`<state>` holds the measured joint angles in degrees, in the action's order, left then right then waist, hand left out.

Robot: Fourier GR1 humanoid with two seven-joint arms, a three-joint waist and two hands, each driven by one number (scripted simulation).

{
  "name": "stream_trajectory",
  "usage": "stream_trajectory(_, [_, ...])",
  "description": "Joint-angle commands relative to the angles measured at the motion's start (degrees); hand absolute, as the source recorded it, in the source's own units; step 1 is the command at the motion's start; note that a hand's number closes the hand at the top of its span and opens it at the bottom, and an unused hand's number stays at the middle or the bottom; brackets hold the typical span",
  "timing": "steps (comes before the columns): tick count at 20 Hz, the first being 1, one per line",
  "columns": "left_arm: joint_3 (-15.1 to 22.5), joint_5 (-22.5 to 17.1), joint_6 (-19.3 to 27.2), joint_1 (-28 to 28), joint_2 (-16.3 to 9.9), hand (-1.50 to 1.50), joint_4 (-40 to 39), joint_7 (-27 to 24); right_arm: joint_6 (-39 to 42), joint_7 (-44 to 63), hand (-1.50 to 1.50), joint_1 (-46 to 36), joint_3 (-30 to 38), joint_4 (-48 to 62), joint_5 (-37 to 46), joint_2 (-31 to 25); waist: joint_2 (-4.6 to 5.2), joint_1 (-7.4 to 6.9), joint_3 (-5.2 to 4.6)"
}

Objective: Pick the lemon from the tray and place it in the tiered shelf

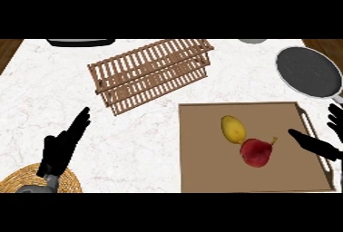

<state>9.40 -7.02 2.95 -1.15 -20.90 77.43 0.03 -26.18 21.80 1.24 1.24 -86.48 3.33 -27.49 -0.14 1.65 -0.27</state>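
White marbled bench [40,90] fills the view; strips of brown wood show at the top corners.

Tray [201,172]: brown, rectangular, raised rim, pale handle on its right side. Sits at lower right of the bench. Holds two fruits near its middle. Lemon [232,128]: yellow, oval, lying flat, long axis running up-left to down-right. Pear [257,152]: dark red, stem pointing up-right, just below and right of the lemon; the two touch or nearly touch, cannot tell which.

Shelf [150,72]: slatted wood, two tiers, set at an angle in the upper middle of the bench, close to the tray's upper-left corner. Nothing seen on either tier.

Pan [308,71]: round, dark grey inside with a pale rim, at upper right, just above the tray's far right corner.

Woven mat [20,179]: straw-coloured, round, lower-left corner, partly under the left forearm.

Dark object [80,42] at the top edge, upper left, cut off; a grey one [252,41] at the top edge right of centre, also cut off. Neither identifiable.

Left hand [59,152]: over the bare bench at lower left, fingers [78,123] straight, pointing up and right, holding nothing.

Right hand [321,145]: at the right edge over the tray's handle side, fingers extended and released, one dark finger [301,137] pointing left toward the fruit. Clear gap between it and the pear; lemon untouched, in the tray.
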Motion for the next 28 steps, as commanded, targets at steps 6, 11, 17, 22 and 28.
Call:
stream_trajectory(6, [3.13, 2.66, 1.22, -0.12, 3.96, 0.0, 1.62, 3.72, 7.44, 15.32, -1.5, -0.48, -6.71, -22.88, 0.85, -3.18, -0.11, -1.2, 0.13])
stream_trajectory(11, [1.88, 1.88, -1.99, -0.09, 1.86, 0.0, 0.29, 1.25, 16.52, 34.72, -1.5, -9.82, -11.64, -22.45, -0.61, -7.64, 0.21, -2.65, 0.03])
stream_trajectory(17, [2.76, 2.74, -1.59, -2.78, 2.18, 0.0, 1.52, 4.21, 29.72, 47.64, -1.5, -15.75, -22.0, -17.15, 9.14, -18.32, 0.51, -4.44, -0.15])
stream_trajectory(22, [2.78, 2.35, -2.25, -2.4, 2.62, 0.0, 1.43, 3.65, 34.39, 57.7, -1.5, -26.34, -28.48, -10.88, 13.07, -14.97, 0.66, -6.11, -0.04])
stream_trajectory(28, [2.96, 3.81, -1.59, -3.1, 3.32, 0.0, 0.16, 2.87, 36.83, 62.86, -1.5, -35.88, -32.21, -2.0, 10.7, -3.08, 0.43, -4.56, 0.08])
